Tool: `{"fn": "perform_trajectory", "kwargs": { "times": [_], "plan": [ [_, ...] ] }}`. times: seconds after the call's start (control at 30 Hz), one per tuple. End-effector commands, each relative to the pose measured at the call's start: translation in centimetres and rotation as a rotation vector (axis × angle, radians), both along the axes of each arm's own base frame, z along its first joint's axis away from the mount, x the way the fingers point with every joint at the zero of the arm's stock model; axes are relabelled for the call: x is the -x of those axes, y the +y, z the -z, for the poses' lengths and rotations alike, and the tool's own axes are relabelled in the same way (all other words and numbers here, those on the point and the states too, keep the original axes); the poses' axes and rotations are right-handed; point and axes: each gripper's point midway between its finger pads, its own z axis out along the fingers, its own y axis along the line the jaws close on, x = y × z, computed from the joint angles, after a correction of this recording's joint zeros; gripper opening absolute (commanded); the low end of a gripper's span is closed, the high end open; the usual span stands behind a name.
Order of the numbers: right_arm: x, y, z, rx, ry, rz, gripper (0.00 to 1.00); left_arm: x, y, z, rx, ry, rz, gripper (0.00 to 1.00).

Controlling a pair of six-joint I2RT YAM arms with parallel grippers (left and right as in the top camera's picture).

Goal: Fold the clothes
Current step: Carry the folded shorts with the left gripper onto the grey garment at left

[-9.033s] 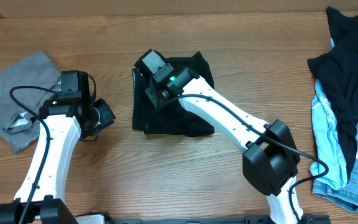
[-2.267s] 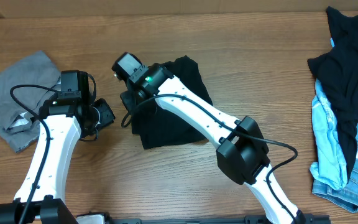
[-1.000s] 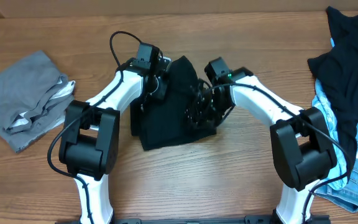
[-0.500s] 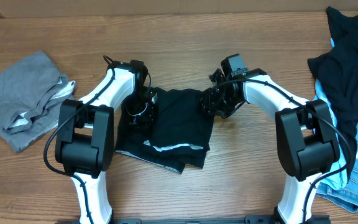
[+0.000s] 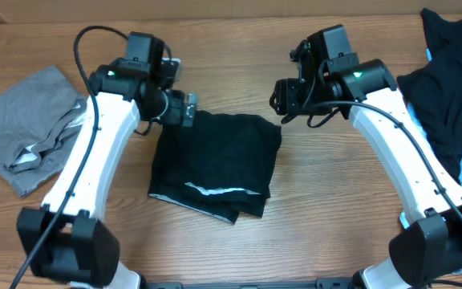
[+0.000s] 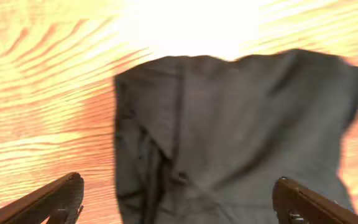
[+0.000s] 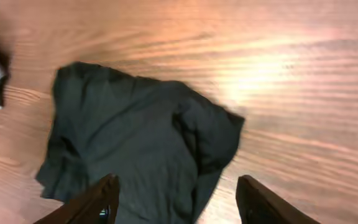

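1. My left fingers (image 6: 55,200) are spread wide, one at each lower corner of the left wrist view. Nothing is clamped between them. The picture is blurred, but the gap shows only cloth lying below.
2. Seen from overhead, they sit at the 11 o'clock corner of the black shorts (image 5: 215,156). I cannot tell whether a tip touches the fabric there.
3. My right fingers (image 7: 103,198) are less far apart and hold nothing. In the right wrist view the shorts lie beneath them, reaching toward 10 o'clock, with bare wood toward 2 o'clock.
4. From overhead, my right fingers hang just off the shorts' 1 o'clock corner, apart from the cloth.
5. The shorts lie flat in the middle of the wooden tabletop (image 5: 239,48), roughly square. A thin pale strip of lining (image 5: 215,191) shows near their 6 o'clock edge, and a lower layer pokes out below it.
6. A grey piece with white trim (image 5: 30,120) lies crumpled at 9 o'clock from the shorts, well apart from them.
7. At 3 o'clock, by the tabletop's edge, there is a heap. A black garment (image 5: 447,72) is draped over a light-blue piece (image 5: 423,160), and denim (image 5: 455,249) shows at the heap's 6 o'clock end.
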Motion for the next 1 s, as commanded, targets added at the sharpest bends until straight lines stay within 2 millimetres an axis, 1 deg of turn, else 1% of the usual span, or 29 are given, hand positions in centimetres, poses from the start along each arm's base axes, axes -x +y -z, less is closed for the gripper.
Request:
{"fn": "perform_trajectory", "kwargs": {
  "times": [0.0, 0.07, 0.1, 0.13, 0.17, 0.2, 0.23, 0.27, 0.37, 0.4, 0.43, 0.47, 0.5, 0.53, 0.57, 0.63, 0.7, 0.73, 0.8, 0.87, 0.9, 0.97],
  "plan": [
    [-0.2, -0.6, 0.2, 0.034, -0.002, 0.011, 0.64, -0.3, 2.3, 5.8, 0.071, 0.158, -0.006, 1.00],
    [-0.2, -0.6, 0.2, 0.034, -0.002, 0.011, 0.65, 0.1, 1.5, 8.8, 0.144, 0.240, 0.083, 1.00],
    [-0.2, -0.6, 0.2, 0.034, -0.001, 0.011, 0.65, 0.4, 1.4, 10.3, 0.152, 0.277, 0.110, 1.00],
    [-0.2, -0.6, 0.2, 0.034, -0.001, 0.011, 0.65, 0.6, 0.8, 11.3, 0.172, 0.298, 0.138, 1.00],
    [-0.1, -0.7, 0.2, 0.035, 0.001, 0.011, 0.65, 0.7, -0.4, 12.1, 0.229, 0.312, 0.185, 1.00],
    [-0.1, -0.7, 0.2, 0.035, 0.001, 0.011, 0.65, 1.0, -2.0, 12.6, 0.320, 0.320, 0.249, 1.00],
    [-0.1, -0.7, 0.2, 0.035, 0.002, 0.011, 0.65, 1.3, -3.0, 13.2, 0.378, 0.333, 0.287, 1.00],
    [-0.1, -0.7, 0.2, 0.035, 0.002, 0.011, 0.65, 1.5, -3.1, 14.1, 0.374, 0.355, 0.285, 1.00],
    [0.0, -0.7, 0.3, 0.037, 0.006, 0.011, 0.65, 2.1, -2.4, 17.0, 0.323, 0.422, 0.269, 1.00],
    [0.0, -0.7, 0.3, 0.037, 0.005, 0.011, 0.65, 2.4, -2.4, 17.5, 0.327, 0.442, 0.265, 1.00],
    [-0.1, -0.7, 0.3, 0.036, 0.004, 0.011, 0.65, 2.9, -2.4, 18.0, 0.335, 0.471, 0.260, 0.90],
    [0.0, -0.7, 0.3, 0.036, 0.005, 0.011, 0.65, 3.1, -2.5, 18.1, 0.338, 0.481, 0.258, 0.70],
    [0.0, -0.7, 0.3, 0.036, 0.005, 0.011, 0.65, 3.2, -2.6, 18.0, 0.347, 0.485, 0.258, 0.47],
    [0.0, -0.7, 0.3, 0.036, 0.005, 0.011, 0.65, 3.2, -2.8, 17.7, 0.358, 0.484, 0.258, 0.20],
    [0.0, -0.7, 0.3, 0.037, 0.005, 0.011, 0.65, 2.9, -2.8, 16.9, 0.361, 0.480, 0.258, 0.04],
    [0.0, -0.7, 0.3, 0.037, 0.006, 0.011, 0.66, 2.1, -2.4, 15.4, 0.332, 0.445, 0.249, 0.04],
    [0.1, -0.8, 0.3, 0.039, 0.013, 0.011, 0.66, 0.6, 0.0, 13.3, 0.197, 0.381, 0.171, 0.04],
    [0.3, -0.8, 0.4, 0.042, 0.019, 0.010, 0.66, -0.7, 2.7, 10.8, 0.073, 0.310, 0.074, 0.04],
    [0.5, -0.9, 0.5, 0.044, 0.027, 0.010, 0.66, -2.0, 7.1, 5.9, -0.060, 0.168, -0.054, 0.04],
    [0.5, -0.9, 0.5, 0.044, 0.029, 0.010, 0.66, -2.9, 9.9, 2.1, -0.084, 0.041, -0.121, 0.04],
    [0.5, -0.9, 0.5, 0.045, 0.031, 0.010, 0.66, -3.7, 12.0, 0.1, -0.100, -0.045, -0.172, 0.04],
    [0.7, -0.9, 0.6, 0.047, 0.037, 0.010, 0.66, -4.6, 14.7, -2.4, -0.109, -0.152, -0.236, 0.05]
  ]
}}
